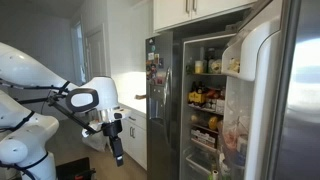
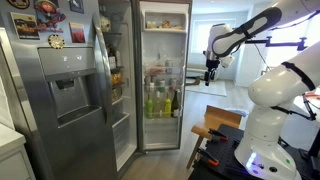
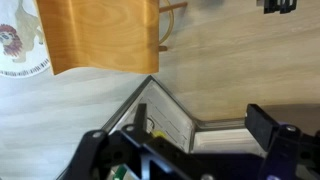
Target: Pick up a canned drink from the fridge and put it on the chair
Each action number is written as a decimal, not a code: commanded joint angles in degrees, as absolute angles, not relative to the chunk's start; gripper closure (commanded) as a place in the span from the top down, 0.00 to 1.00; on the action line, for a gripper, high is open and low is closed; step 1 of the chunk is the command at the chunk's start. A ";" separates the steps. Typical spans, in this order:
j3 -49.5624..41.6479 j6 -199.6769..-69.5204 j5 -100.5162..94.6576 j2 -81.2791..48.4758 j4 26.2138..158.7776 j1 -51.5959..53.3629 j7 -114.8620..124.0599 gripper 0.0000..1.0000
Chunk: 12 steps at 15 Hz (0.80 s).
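The fridge [image 1: 205, 95] [image 2: 160, 75] stands with one door swung open and its white lit shelves showing in both exterior views. Bottles [image 2: 160, 101] fill a middle shelf; I cannot pick out a canned drink among them. My gripper [image 1: 117, 156] [image 2: 210, 72] hangs well away from the fridge, pointing down, open and with nothing in it. In the wrist view its dark fingers [image 3: 266, 126] frame the bottom of the picture. A wooden chair [image 3: 100, 35] [image 2: 214, 130] stands on the floor below and ahead of the gripper.
The open steel door [image 1: 295, 95] juts out toward the camera. The closed door [image 2: 65, 95] carries a dispenser, with magnets above it. White cabinets [image 1: 190, 10] sit above the fridge. A rug with a lion [image 3: 15, 45] lies beside the chair. The robot's white body [image 2: 275, 110] stands close by.
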<state>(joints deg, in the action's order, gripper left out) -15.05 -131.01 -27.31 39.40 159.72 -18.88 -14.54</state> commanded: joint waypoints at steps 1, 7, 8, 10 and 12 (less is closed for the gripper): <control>-14.72 -130.85 -26.98 39.43 159.63 -19.13 -14.75 1.00; -14.09 -137.05 -24.92 37.15 159.43 -18.54 -9.01 1.00; -13.70 -139.41 -24.16 36.15 159.21 -18.54 -7.08 1.00; -13.12 -145.80 -21.63 33.78 158.95 -18.54 -2.79 1.00; -11.89 -152.35 -19.41 30.67 158.46 -18.96 1.10 1.00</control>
<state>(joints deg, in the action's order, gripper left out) -13.86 -144.93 -22.35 35.45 159.62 -18.38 -4.29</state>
